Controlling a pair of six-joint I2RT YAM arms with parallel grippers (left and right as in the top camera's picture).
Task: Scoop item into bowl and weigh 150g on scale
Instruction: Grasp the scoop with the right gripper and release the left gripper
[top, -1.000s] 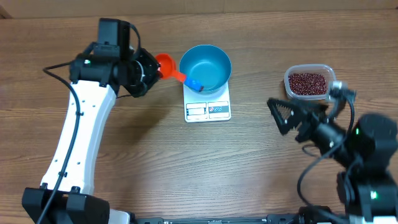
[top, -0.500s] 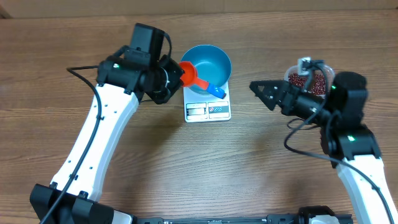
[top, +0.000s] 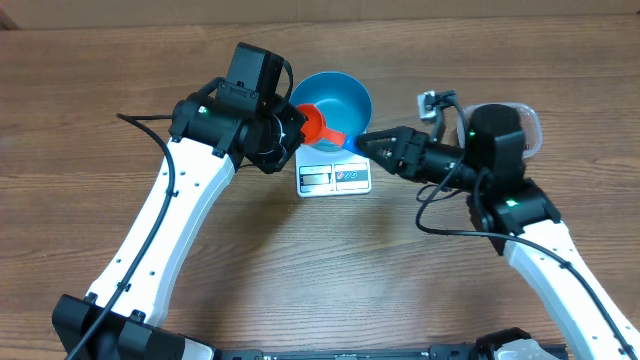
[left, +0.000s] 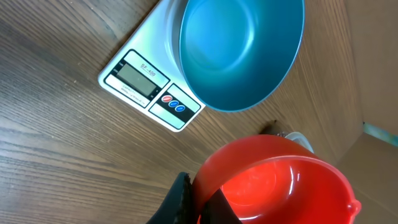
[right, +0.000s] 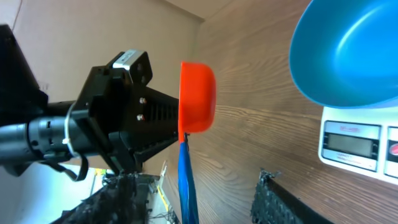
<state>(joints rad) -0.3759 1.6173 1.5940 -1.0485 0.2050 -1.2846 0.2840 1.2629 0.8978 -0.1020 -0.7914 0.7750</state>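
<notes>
The fingers (left: 179, 198) of the left gripper (top: 297, 127) are pinched tight on the cup of the orange scoop (top: 316, 124), held over the left rim of the blue bowl (top: 345, 95). The bowl sits on the white scale (top: 333, 177), upper centre of the frame. The right gripper (top: 366, 145) meets the scoop's blue handle from the right. Its fingers are closing but do not grip it yet.

Left arm (top: 150, 240) and right arm (top: 562, 272): white link shells, black joint housings, black wrist units. Black cables run externally. Green indicator lights at joints.
</notes>
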